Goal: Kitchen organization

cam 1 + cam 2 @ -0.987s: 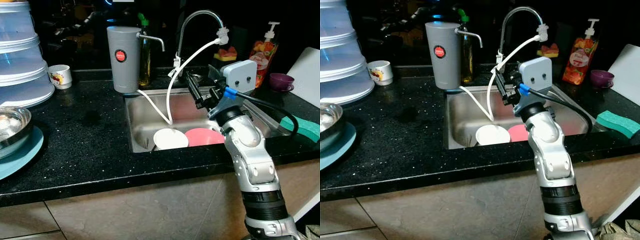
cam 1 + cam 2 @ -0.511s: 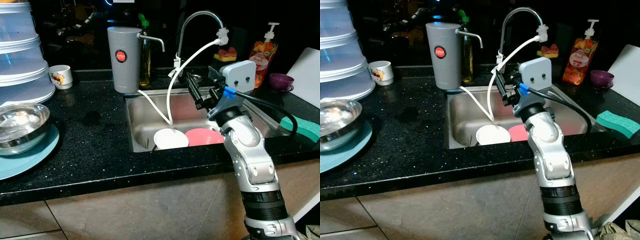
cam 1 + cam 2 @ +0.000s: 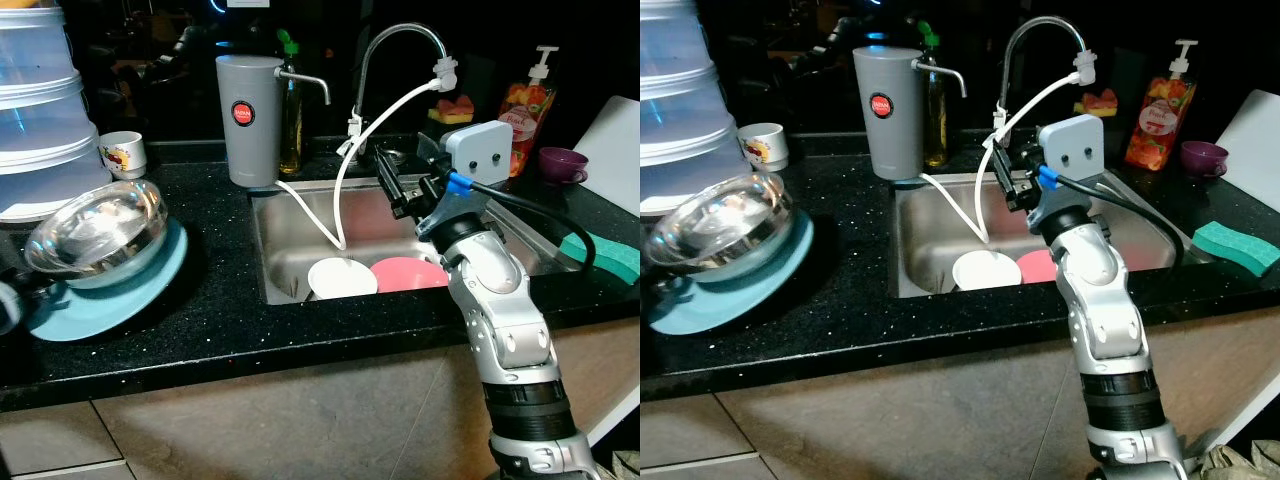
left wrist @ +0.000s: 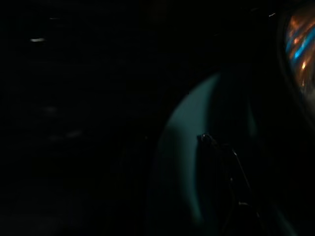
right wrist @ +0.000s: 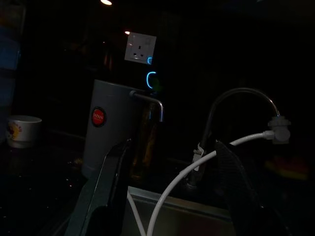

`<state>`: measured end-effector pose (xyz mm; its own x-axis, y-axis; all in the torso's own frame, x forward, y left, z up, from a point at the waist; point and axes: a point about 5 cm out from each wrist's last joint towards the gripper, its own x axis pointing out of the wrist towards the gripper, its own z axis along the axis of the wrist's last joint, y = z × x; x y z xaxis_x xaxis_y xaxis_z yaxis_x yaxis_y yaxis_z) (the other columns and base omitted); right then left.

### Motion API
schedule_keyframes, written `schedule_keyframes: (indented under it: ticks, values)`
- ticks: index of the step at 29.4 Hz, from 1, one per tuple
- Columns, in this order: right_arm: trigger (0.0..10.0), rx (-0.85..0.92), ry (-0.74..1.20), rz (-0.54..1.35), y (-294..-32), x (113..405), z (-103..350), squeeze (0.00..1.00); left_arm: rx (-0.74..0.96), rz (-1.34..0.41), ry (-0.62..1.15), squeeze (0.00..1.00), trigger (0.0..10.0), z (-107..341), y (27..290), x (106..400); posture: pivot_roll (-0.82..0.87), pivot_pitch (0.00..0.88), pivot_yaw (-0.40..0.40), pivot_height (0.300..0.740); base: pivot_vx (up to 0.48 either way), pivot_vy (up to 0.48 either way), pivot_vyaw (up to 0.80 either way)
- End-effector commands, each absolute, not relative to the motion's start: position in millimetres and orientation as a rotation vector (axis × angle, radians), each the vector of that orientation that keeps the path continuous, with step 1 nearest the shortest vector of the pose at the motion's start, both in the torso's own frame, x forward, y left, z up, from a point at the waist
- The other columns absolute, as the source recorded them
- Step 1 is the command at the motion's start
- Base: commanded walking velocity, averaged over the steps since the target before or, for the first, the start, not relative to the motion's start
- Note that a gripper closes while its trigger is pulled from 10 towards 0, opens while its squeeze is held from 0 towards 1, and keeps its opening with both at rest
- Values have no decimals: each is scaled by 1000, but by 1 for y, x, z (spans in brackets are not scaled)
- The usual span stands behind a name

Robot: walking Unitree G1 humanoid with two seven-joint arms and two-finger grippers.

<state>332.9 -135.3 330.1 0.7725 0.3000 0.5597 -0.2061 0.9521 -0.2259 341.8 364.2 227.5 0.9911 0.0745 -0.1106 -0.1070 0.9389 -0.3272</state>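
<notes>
Left eye view: a teal plate (image 3: 150,290) carrying a tilted steel bowl (image 3: 98,225) rides low above the black counter (image 3: 210,270), apparently carried at its outer edge by the left gripper (image 4: 216,147), whose finger spread cannot be told in the dark wrist picture. Right gripper (image 5: 170,187), fingers spread and empty, hangs over the sink (image 3: 300,215). Level the plate before moving on; the bowl looks ready to slide.
</notes>
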Motion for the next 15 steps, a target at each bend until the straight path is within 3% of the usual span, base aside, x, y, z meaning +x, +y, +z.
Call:
schedule_keyframes:
  ticks: [1,15]
  values:
    - [10000,-151,-640,270,-137,329,331,0,-356,83,163,0,10000,211,357,344,188,113,-21,740,0,0,0]
    - [10000,-154,-644,260,-138,326,332,0,-369,-44,86,0,10000,235,314,374,171,106,-12,740,0,0,0]
